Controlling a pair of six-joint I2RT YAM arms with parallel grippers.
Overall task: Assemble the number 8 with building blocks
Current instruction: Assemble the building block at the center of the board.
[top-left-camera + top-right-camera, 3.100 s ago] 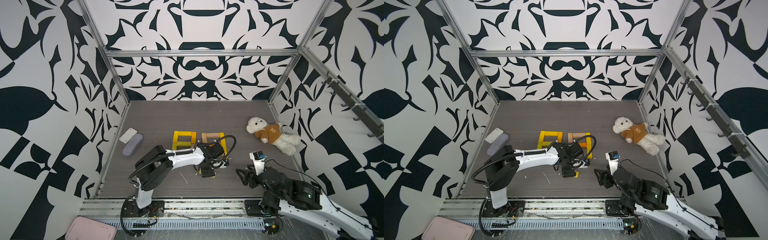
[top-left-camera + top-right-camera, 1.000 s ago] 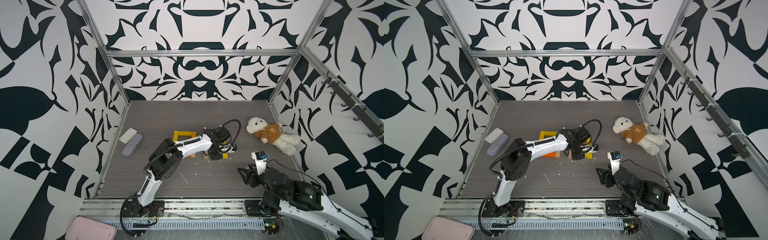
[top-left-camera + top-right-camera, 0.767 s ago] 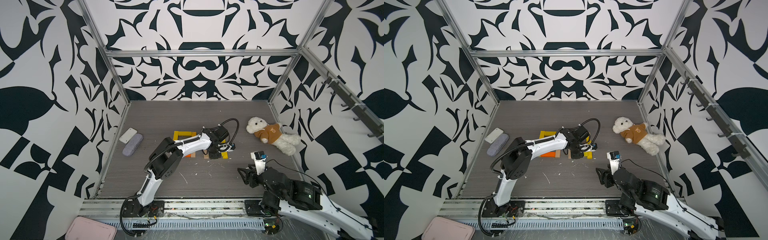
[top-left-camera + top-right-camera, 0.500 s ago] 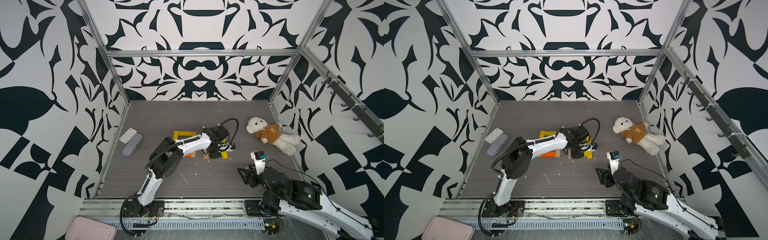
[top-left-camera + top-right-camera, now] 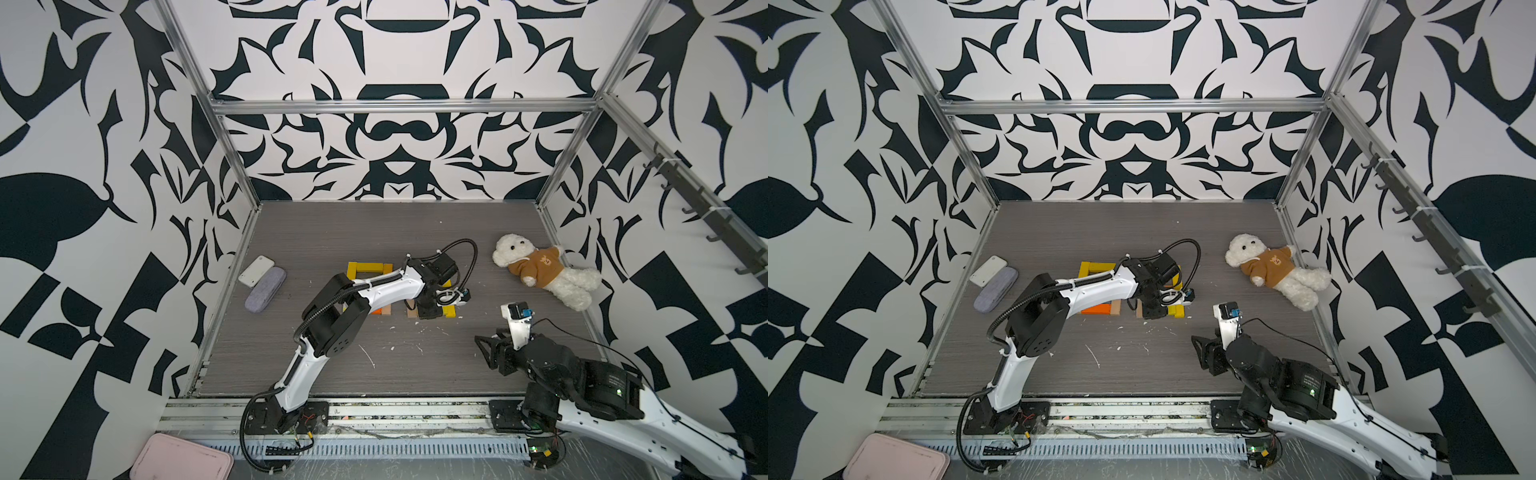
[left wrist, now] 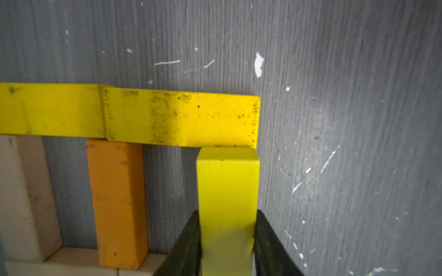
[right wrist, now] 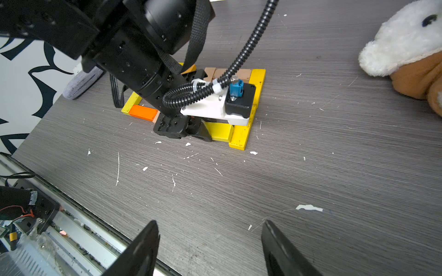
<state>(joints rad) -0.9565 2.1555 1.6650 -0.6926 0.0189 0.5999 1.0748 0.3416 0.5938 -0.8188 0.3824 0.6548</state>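
Observation:
The building blocks lie as two separate figure 8s side by side, of yellow, orange and tan planks (image 5: 365, 268) (image 5: 1096, 308) at mid table, partly hidden under my left arm. My left gripper (image 5: 430, 313) (image 5: 1152, 313) (image 6: 227, 215) is shut on a yellow block (image 6: 228, 186) at the near right corner of the right figure. That block's far end touches a flat yellow plank (image 6: 181, 120) at right angles. An orange plank (image 6: 118, 203) and tan planks (image 6: 24, 196) lie beside it. My right gripper (image 5: 484, 351) (image 7: 210, 224) stands open and empty over bare table near the front right.
A white teddy bear in a brown shirt (image 5: 540, 274) lies at the right wall. A white case (image 5: 256, 271) and a grey case (image 5: 265, 289) sit at the left wall. A pink tray (image 5: 180, 459) lies below the front rail. White specks dot the table.
My left gripper has carried the yellow block from nearer the table's front back to the right figure's corner. Over the last second it has barely shifted. The right arm has stayed still.

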